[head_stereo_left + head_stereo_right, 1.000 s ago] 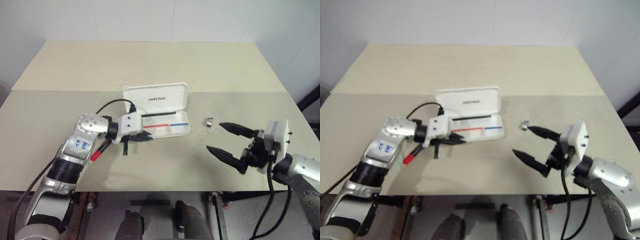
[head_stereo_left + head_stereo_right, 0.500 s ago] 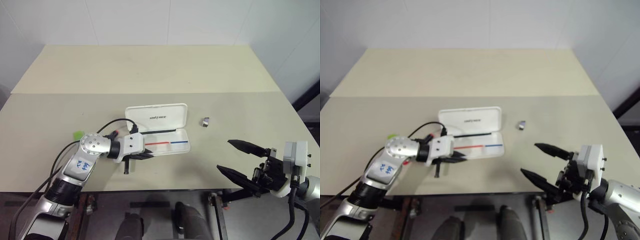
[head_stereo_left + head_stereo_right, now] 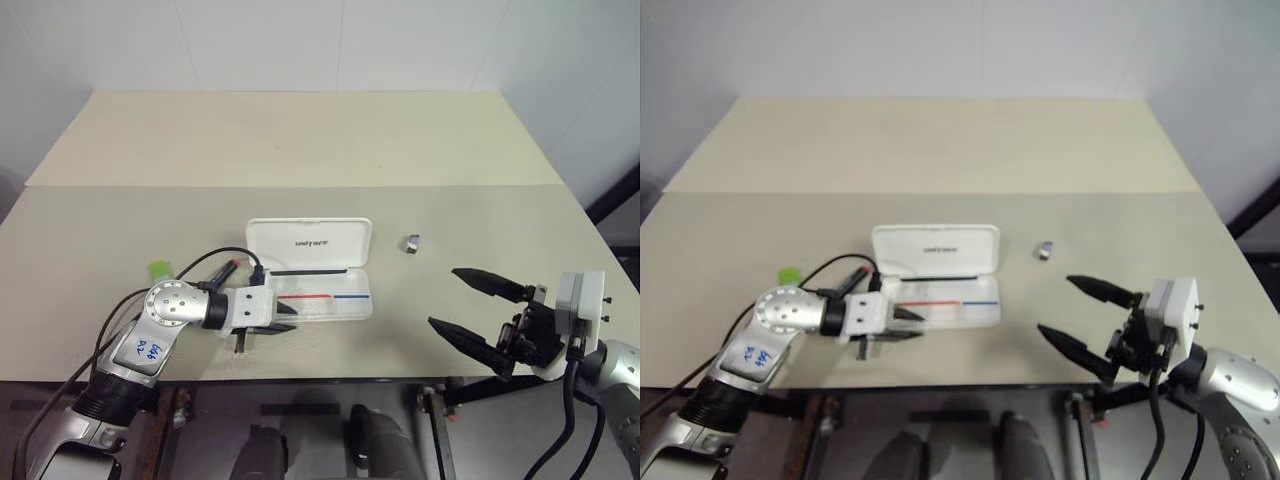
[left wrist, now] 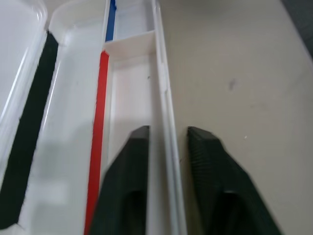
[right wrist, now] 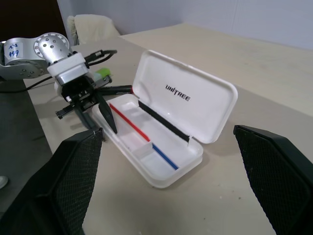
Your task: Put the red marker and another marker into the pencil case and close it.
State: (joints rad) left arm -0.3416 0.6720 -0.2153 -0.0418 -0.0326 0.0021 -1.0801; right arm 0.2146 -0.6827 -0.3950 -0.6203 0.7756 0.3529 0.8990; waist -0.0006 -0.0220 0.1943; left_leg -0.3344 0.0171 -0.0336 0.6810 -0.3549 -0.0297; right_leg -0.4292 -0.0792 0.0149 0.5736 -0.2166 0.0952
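Straddling the near wall of the pencil case [image 3: 312, 272], the left end effector [image 4: 166, 139] has its two black fingers a little apart, one inside the tray and one outside it, holding nothing. The case is a white hard shell with rounded corners, lying open near the front middle of the worktop [image 3: 300, 140], its lid propped up behind with UNITREE lettering, a thin red line and a blue line running end to end along the tray, and a black strip at the hinge. The red marker [image 3: 222, 271], a slim black barrel with a red end, lies just left of the case behind the left wrist. Another marker [image 3: 158, 269] shows its green cap further left. The right end effector [image 3: 470, 304] hovers wide open and empty, well right of the case.
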